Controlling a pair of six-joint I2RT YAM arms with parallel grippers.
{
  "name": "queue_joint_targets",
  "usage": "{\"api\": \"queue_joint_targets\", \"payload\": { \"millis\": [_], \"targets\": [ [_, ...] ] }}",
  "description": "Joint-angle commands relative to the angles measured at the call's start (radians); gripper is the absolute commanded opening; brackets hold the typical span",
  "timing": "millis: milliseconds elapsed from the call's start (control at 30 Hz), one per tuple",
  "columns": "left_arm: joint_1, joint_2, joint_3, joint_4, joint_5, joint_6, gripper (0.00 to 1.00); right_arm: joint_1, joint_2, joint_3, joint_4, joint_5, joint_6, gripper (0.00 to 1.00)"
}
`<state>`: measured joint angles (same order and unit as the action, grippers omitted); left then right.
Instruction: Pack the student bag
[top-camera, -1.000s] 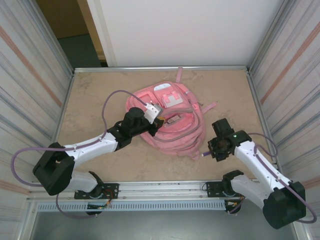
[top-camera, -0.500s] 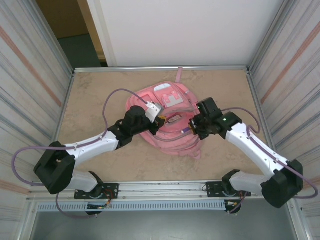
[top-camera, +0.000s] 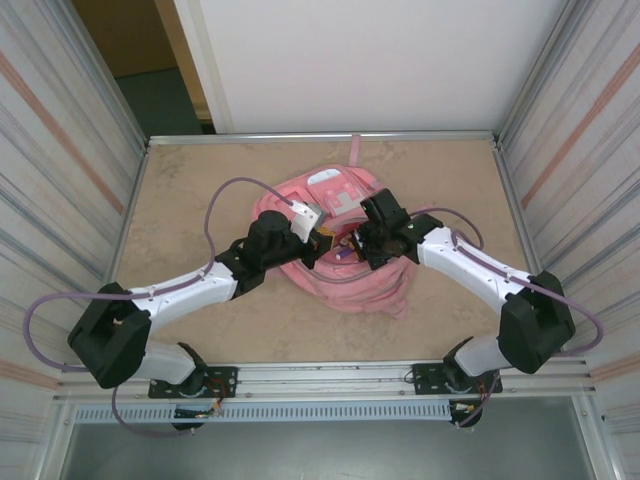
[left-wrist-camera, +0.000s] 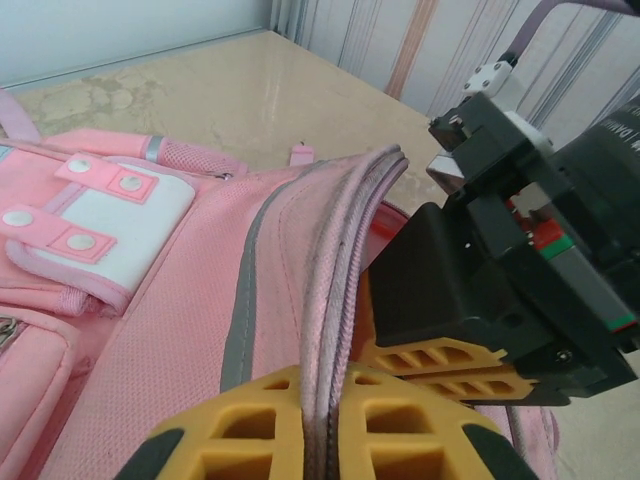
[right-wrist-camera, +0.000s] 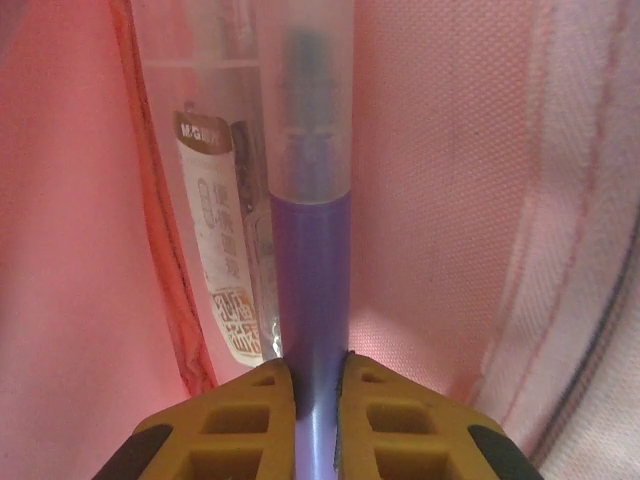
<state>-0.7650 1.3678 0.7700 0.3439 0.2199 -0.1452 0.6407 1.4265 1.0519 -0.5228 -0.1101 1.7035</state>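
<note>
Right gripper (right-wrist-camera: 318, 378) clamps purple pen (right-wrist-camera: 312, 260); should left gripper's (left-wrist-camera: 322, 392) pinch on the student bag (left-wrist-camera: 150, 300) rim slip, the opening ahead closes.

Setting: robot test cell in a lab. Beige stone-pattern bench (top-camera: 200, 190) framed by metal edging. Ribbed striped panels wall off its left edge (top-camera: 60, 150) and right edge (top-camera: 580, 120); a plain white panel (top-camera: 380, 60) closes the far edge. Two robot arms (top-camera: 180, 295) are bolted to an aluminium rail (top-camera: 330, 375) along the near edge, with a slotted cable duct (top-camera: 300, 412) just beside it.
</note>
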Motion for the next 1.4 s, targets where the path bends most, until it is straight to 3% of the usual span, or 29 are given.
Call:
{"api": "queue_joint_targets", "payload": {
  "millis": [0, 367, 633, 833, 1167, 1367],
  "targets": [
    [0.002, -0.035, 0.0, 0.136, 0.049, -0.024, 0.03, 0.011, 0.018, -0.032, 0.046, 0.021, 0.063, 0.14],
    [-0.016, 0.001, -0.005, 0.182, 0.099, 0.013, 0.03, 0.008, 0.179, 0.021, 0.141, 0.0, 0.032, 0.15],
    [-0.019, -0.019, -0.02, 0.142, 0.07, 0.026, 0.03, -0.01, 0.227, 0.04, 0.252, 0.003, -0.018, 0.23],
    [-0.014, 0.008, -0.034, 0.113, -0.036, 0.087, 0.04, -0.011, 0.127, 0.024, 0.177, 0.06, -0.122, 0.42],
    [-0.004, 0.019, -0.024, 0.062, 0.05, 0.188, 0.09, -0.02, -0.142, -0.128, 0.081, 0.143, -0.218, 0.51],
    [-0.031, 0.041, -0.044, 0.041, 0.082, 0.179, 0.19, -0.034, -0.329, -0.172, -0.05, 0.272, -0.359, 0.57]
  ]
}}
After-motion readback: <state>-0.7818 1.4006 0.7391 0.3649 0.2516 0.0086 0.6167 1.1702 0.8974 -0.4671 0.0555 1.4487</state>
